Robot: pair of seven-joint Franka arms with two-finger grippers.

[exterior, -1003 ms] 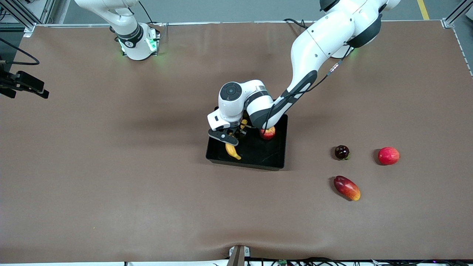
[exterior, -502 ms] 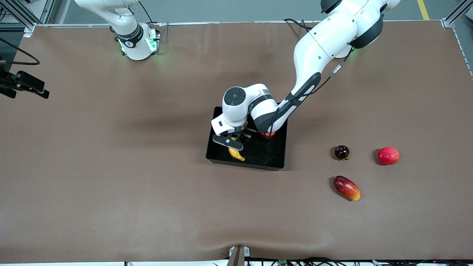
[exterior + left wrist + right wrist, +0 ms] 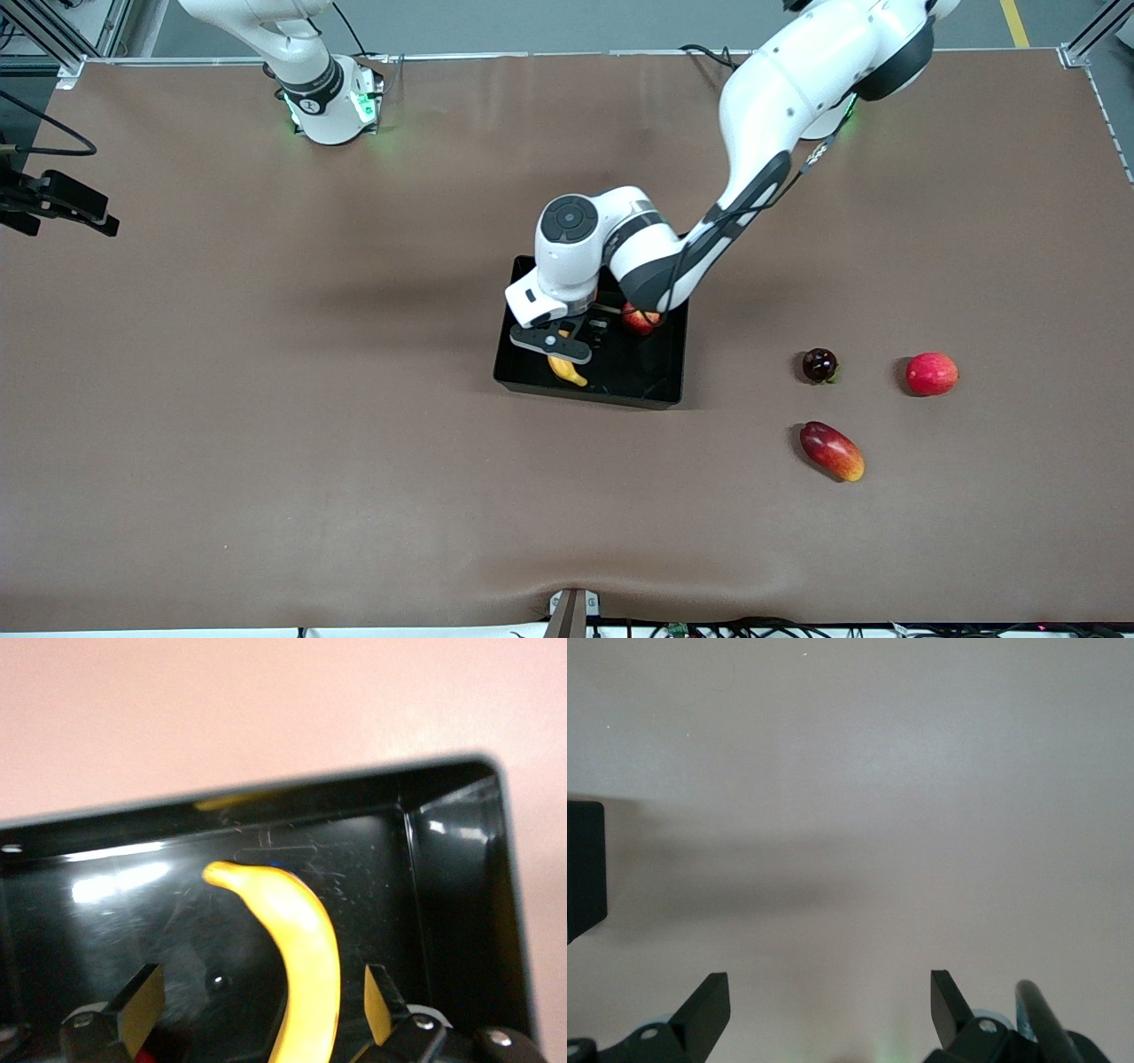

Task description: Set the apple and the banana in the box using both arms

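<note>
Left gripper (image 3: 257, 1010) just above the box (image 3: 669, 354), jaws spread wide, banana (image 3: 297, 952) lying loose below the fingers on the box floor. Apple (image 3: 640, 319) also in the box, toward the left arm's end, partly hidden under the wrist. Right gripper (image 3: 824, 1010) waiting over bare counter (image 3: 266, 443), jaws spread, holding nothing.

Likely risks: a finger clipping the banana and dragging it over the wall; the forearm nudging the apple or shifting the light box.

Brown, slightly rippled counter covering; three spare fruits (image 3: 831, 450) well apart toward the left arm's end. Grey floor along the edge by the bases.
</note>
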